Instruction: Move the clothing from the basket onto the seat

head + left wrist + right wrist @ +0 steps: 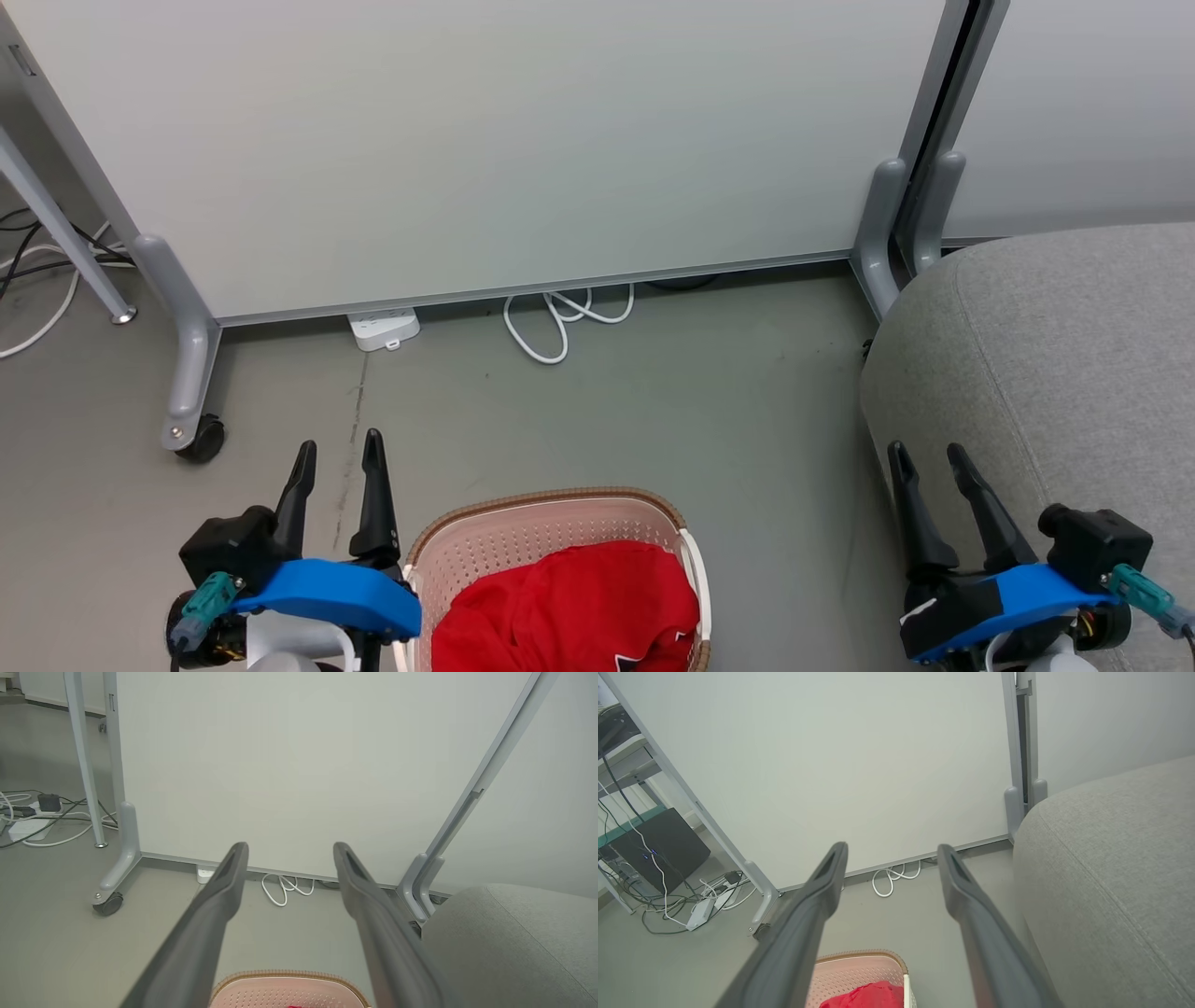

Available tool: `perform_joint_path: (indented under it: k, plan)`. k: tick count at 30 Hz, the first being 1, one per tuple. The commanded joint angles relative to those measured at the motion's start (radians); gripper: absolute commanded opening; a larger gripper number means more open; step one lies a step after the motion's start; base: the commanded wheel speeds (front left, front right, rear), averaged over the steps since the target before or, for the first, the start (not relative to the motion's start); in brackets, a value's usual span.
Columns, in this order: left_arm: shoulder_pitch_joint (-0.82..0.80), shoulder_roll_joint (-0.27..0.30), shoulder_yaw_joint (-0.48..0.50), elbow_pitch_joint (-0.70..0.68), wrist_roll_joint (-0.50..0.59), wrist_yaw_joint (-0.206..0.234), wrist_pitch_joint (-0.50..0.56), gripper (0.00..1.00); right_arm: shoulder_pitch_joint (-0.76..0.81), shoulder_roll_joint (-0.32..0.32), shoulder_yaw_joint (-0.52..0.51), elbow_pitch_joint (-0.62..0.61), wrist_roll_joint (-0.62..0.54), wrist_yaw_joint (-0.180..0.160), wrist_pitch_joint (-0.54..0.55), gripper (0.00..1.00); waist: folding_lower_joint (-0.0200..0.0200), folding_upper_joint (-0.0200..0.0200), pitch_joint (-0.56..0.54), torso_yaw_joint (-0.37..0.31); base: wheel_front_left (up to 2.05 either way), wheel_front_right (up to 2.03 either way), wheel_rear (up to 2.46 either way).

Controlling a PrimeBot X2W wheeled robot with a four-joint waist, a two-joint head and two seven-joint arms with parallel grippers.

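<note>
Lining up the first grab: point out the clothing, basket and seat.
clothing (pixel 569 607), head view, middle of red heap.
basket (pixel 551 492), head view, far brown rim.
seat (pixel 1074 355), head view, grey top surface.

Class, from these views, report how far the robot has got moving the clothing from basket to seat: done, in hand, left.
Done: nothing yet; the visible seat carries no garment. In hand: nothing; the left gripper and right gripper stand open and empty, either side of the basket. Left: the red clothing lying in the basket must be lifted across.
</note>
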Motion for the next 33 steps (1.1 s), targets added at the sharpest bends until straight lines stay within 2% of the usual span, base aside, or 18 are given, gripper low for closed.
perform_joint_path:
  k: [1,33]
  plan:
    - [-0.020,0.005,-0.005,0.000,0.028,0.004,-0.009,1.00,-0.018,-0.008,0.004,-0.003,-0.029,0.002,-0.009,1.00,0.0000,0.0000,0.001,0.001,0.00,0.00,0.00]
    - [-0.041,0.004,-0.036,0.123,0.266,-0.007,-0.075,1.00,-0.024,-0.011,0.019,0.047,-0.300,0.002,-0.074,1.00,0.0000,0.0000,0.012,0.022,0.00,0.00,0.00]
